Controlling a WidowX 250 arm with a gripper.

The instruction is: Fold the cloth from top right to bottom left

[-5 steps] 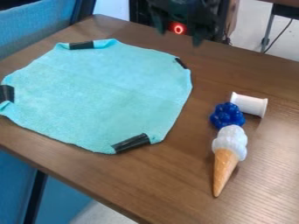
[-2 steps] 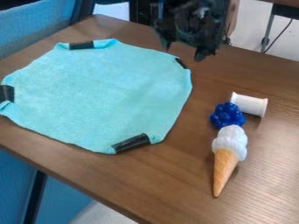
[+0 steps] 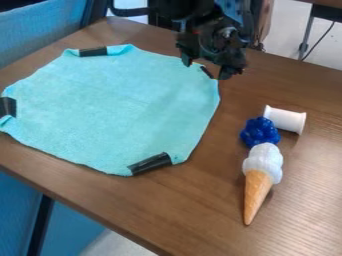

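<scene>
- Hanging at the cloth's top right corner: claw (image 3: 207, 68), open, fingers apart on either side of the black tape (image 3: 208, 72) there; nothing gripped.
- Cloth (image 3: 113, 100), light blue, spread flat on left part of tabletop (image 3: 194, 215), between its far edge and near left edge; more black tape at its other three corners, corners tucked in.
- White spool (image 3: 286, 119) on its side, right part of tabletop.
- Blue berry toy (image 3: 260, 131) just beside spool, toward the cloth.
- Toy ice cream cone (image 3: 258, 185) lying below berry toy, tip toward near edge.
- Blue chair (image 3: 40, 30) past tabletop's left edge.
</scene>
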